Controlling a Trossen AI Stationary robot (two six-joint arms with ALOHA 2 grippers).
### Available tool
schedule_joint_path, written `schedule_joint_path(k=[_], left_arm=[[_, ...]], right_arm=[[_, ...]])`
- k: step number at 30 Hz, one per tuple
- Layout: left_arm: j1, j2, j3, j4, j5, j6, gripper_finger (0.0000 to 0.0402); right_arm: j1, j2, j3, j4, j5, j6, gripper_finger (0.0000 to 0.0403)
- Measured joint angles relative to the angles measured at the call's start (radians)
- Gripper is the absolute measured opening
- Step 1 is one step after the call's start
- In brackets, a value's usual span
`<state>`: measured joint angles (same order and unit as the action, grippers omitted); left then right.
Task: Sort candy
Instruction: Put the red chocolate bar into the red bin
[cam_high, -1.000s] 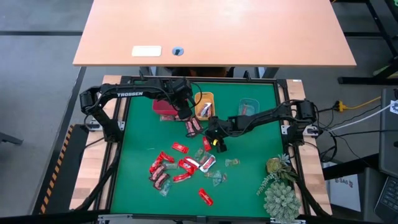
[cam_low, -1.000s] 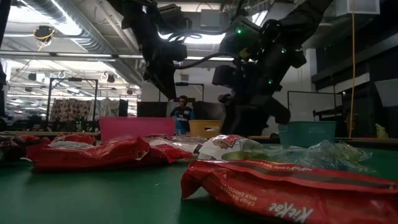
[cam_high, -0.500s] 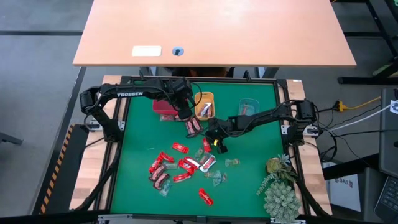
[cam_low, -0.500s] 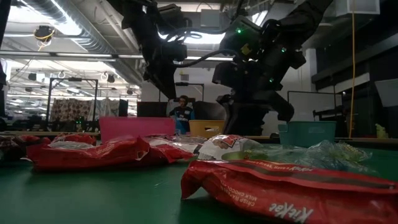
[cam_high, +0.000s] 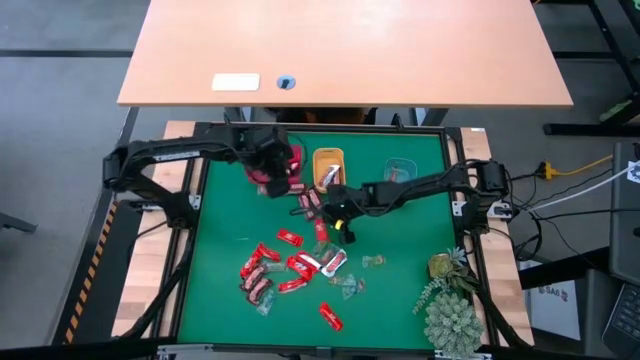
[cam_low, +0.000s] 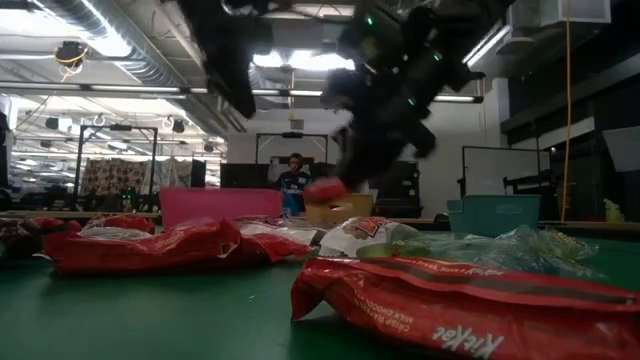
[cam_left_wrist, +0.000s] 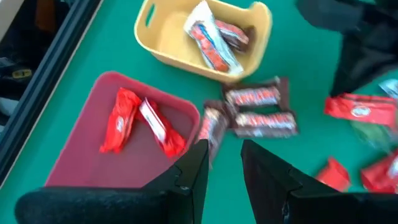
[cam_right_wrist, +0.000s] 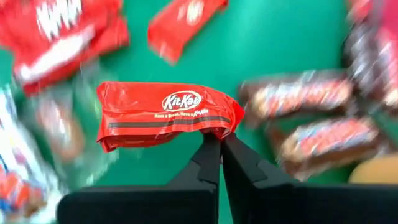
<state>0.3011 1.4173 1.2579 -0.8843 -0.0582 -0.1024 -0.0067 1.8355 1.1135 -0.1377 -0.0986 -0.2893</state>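
My right gripper is shut on a red wrapped candy and holds it above the green mat, near the middle of the table. My left gripper stands open over the near edge of the red tray, which holds two red candies. Nothing is between its fingers. Three dark brown candies lie on the mat beside that tray. A heap of red, brown-and-white and clear candy lies nearer the table's front edge. My right gripper pinches the red candy's long edge, right of its middle, between its two fingertips. The wrapper lies across the fingers. In the low view the candy hangs under the fingers, lifted clear of the mat.
An orange tray with a few candies and a teal tray stand at the mat's far side, right of the red tray. A spiky green plant sits at the near right corner. Big red wrappers lie close to the low camera.
My right gripper has shut on the red candy, lifted it off the mat and drifted a little toward the table's left. My left gripper has gone toward the table's left, over the red tray.
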Motion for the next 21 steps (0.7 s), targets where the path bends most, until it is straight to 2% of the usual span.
schedule_joint_path(k=[6,12,21], left_arm=[[-0.076,-0.119,0.0,-0.086,-0.002,-0.029,0.0092],[-0.183,-0.214,0.0,-0.109,-0.002,-0.127,0.0092],[-0.381,-0.261,0.0,-0.111,-0.003,-0.301,0.0092]], right_arm=[[-0.007,0.0,0.113,0.015,0.003,-0.002,0.0005],[-0.041,-0.001,0.2,0.046,0.019,-0.006,0.0003],[-0.124,-0.001,0.217,0.269,0.019,-0.006,0.0004]])
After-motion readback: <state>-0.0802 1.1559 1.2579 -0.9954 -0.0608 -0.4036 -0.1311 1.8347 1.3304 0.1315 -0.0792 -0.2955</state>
